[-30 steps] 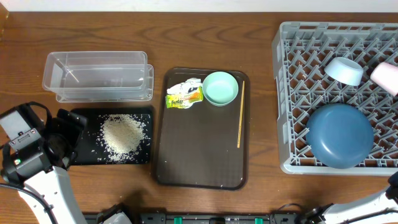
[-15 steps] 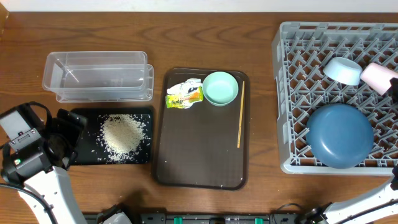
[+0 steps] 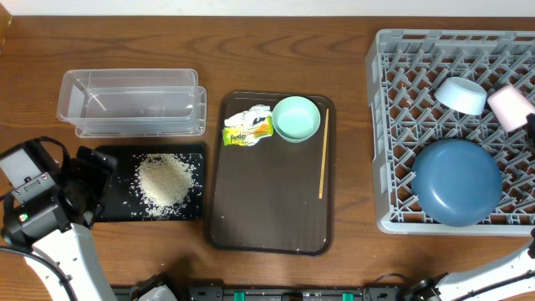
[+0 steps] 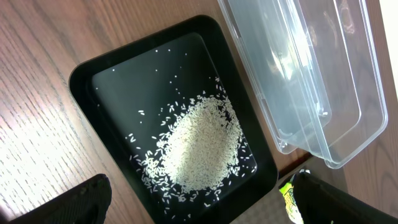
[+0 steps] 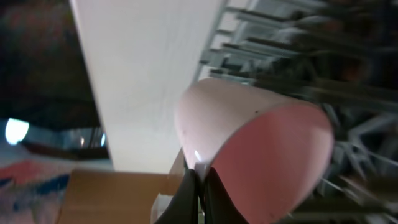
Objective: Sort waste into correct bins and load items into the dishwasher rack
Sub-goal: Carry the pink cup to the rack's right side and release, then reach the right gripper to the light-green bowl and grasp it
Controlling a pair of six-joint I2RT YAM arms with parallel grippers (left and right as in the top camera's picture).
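My right gripper (image 5: pixel 200 180) is shut on the rim of the pink cup (image 5: pixel 261 155), held over the right edge of the grey dishwasher rack (image 3: pixel 393 125); the cup also shows overhead (image 3: pixel 510 106). The blue plate (image 3: pixel 457 181) and light blue bowl (image 3: pixel 462 94) sit in the rack. The rice heap (image 3: pixel 164 180) lies in the black tray (image 3: pixel 113 209), also seen in the left wrist view (image 4: pixel 199 143). My left gripper (image 4: pixel 199 208) is open above the black tray's left edge. The wrapper (image 3: pixel 247 127) and mint green bowl (image 3: pixel 297 118) lie on the brown serving tray. The clear tub (image 3: pixel 131 102) stands behind the black tray.
The dark brown serving tray (image 3: pixel 267 209) sits mid-table with a thin wooden stick (image 3: pixel 323 152) along its right side. The left arm base (image 3: pixel 33 201) is at the table's left front. The rack fills the right side.
The pink cup has shifted slightly left and down over the rack's right edge in my right gripper. The left arm has not moved.
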